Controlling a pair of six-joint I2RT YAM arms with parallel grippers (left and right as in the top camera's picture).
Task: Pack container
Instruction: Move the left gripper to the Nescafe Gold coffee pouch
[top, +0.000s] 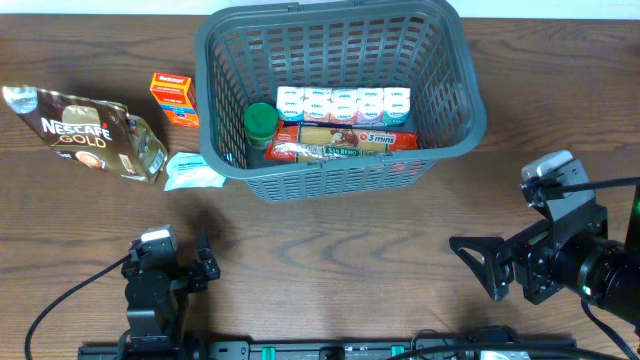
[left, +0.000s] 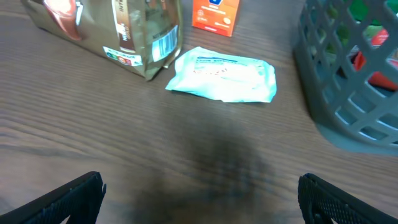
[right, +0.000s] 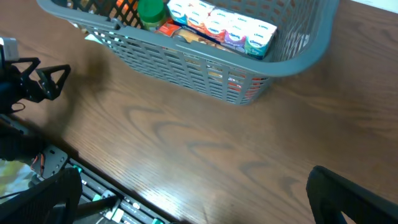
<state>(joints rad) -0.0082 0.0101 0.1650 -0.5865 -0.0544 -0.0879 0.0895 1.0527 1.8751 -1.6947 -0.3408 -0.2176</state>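
The wooden surface (top: 330, 250) carries the basket (top: 330, 172), which stands at the far middle, upright, its slatted grey walls well apart from both arms. Left of it a brown and gold coffee bag (top: 90, 135) lies flat.

The right gripper (top: 478, 268) sits near the right edge, pointing left, its jaws spread wide with nothing between them. The left gripper (top: 172, 255) rests at the near left, also wide open and empty, aimed toward the bag and the basket's corner.

Inside the basket, a row of small cartons (top: 343, 104) lies behind a long pasta packet (top: 345, 143), with a green-lidded jar (top: 261, 122) at their left end.

An orange box (top: 172, 97) lies just left of the basket, and a pale blue sachet (top: 190, 172) lies just beside the bag's lower corner.
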